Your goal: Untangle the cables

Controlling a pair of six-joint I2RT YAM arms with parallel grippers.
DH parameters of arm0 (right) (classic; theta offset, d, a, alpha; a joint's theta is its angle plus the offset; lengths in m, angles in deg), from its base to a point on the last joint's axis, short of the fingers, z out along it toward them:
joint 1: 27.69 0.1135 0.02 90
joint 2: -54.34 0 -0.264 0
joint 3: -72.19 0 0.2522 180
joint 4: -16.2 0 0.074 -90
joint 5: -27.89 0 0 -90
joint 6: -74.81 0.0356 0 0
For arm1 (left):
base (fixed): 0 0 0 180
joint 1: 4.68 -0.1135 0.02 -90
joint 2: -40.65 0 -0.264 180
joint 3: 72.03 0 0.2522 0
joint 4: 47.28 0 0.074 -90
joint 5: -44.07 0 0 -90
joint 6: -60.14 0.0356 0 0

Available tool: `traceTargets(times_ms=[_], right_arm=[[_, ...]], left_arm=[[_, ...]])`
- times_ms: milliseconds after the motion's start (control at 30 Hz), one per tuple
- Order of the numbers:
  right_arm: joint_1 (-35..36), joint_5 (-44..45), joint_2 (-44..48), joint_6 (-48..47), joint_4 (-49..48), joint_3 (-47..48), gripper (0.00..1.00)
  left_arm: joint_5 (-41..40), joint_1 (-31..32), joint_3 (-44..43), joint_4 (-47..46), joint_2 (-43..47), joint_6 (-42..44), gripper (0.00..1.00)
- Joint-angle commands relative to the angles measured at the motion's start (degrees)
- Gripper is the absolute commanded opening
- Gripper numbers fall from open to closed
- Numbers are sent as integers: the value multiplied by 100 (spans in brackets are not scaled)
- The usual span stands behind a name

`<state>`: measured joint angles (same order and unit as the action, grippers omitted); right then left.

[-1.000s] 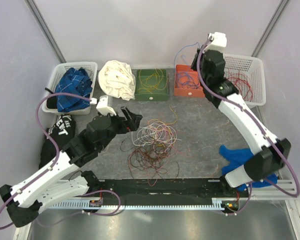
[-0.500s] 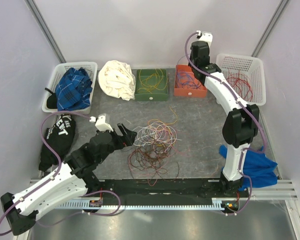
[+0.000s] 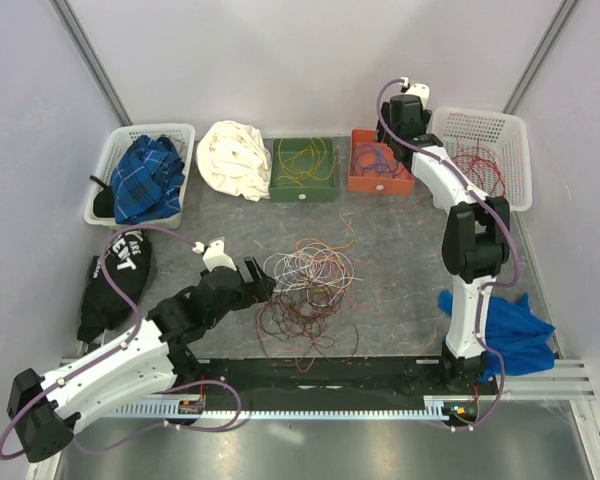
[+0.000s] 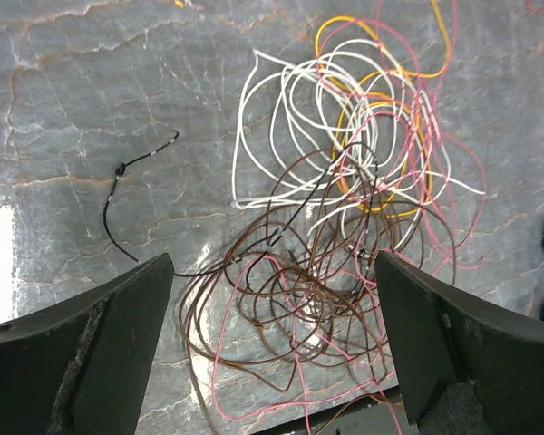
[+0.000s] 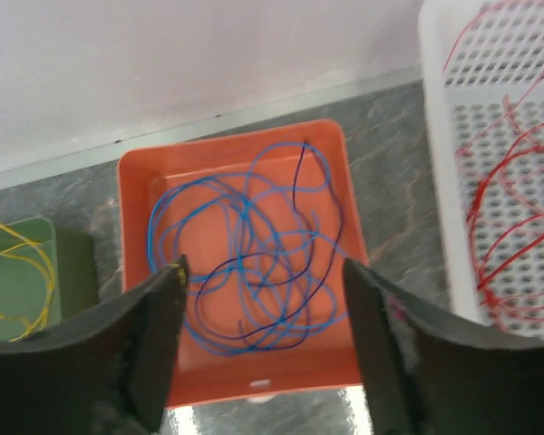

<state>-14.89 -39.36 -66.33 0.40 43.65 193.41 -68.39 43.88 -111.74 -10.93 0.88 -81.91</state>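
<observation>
A knot of white, pink, brown, orange and yellow cables (image 3: pixel 305 288) lies mid-table. My left gripper (image 3: pixel 256 281) is at its left edge, open and empty. In the left wrist view the brown and pink loops (image 4: pixel 317 272) lie on the table between the wide-apart fingers of this gripper (image 4: pixel 272 265). My right gripper (image 3: pixel 393 140) hangs over the orange tray (image 3: pixel 358 180) at the back. Seen from its wrist, this gripper (image 5: pixel 263 268) is open above blue and purple cables (image 5: pixel 245 217) that lie loose in the orange tray (image 5: pixel 136 181).
A green tray (image 3: pixel 303 190) holds yellow cables. A white basket (image 3: pixel 510 130) at the back right holds red cables. White cloth (image 3: pixel 235 158), a basket of blue plaid cloth (image 3: pixel 145 175), a black bag (image 3: pixel 115 275) and blue cloth (image 3: pixel 515 335) ring the table. A loose black cable (image 4: pixel 118 208) lies left of the knot.
The right arm swung back over the orange tray and its gripper went from shut to open. The left arm slid down and closer to the knot's left edge.
</observation>
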Motion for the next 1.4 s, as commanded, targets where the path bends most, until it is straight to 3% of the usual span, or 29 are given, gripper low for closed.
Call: traceTargets(times_ms=[0, 167, 333, 533, 767, 1000, 1367], right_arm=[[39, 28, 894, 242, -683, -627, 82], [39, 221, 2159, 531, -895, -1437, 86], [39, 283, 3800, 954, -1193, -3149, 83], [47, -173, 5103, 1753, -1501, -5013, 79], [56, -692, 5755, 1860, -1668, -6463, 76], [328, -1254, 6344, 1692, -1703, -7309, 76], [2507, -1492, 5906, 1306, -1703, -7459, 76]], left_arm=[[31, -22, -129, -202, -92, -165, 100], [171, -22, 20, -193, 57, -288, 100], [321, -22, 275, -211, 486, -543, 100], [514, -13, 547, -404, 751, -815, 100], [787, -13, 767, -396, 944, -842, 100], [506, -13, 829, -457, 962, -1017, 100], [909, -13, 557, -1257, -688, -957, 99]])
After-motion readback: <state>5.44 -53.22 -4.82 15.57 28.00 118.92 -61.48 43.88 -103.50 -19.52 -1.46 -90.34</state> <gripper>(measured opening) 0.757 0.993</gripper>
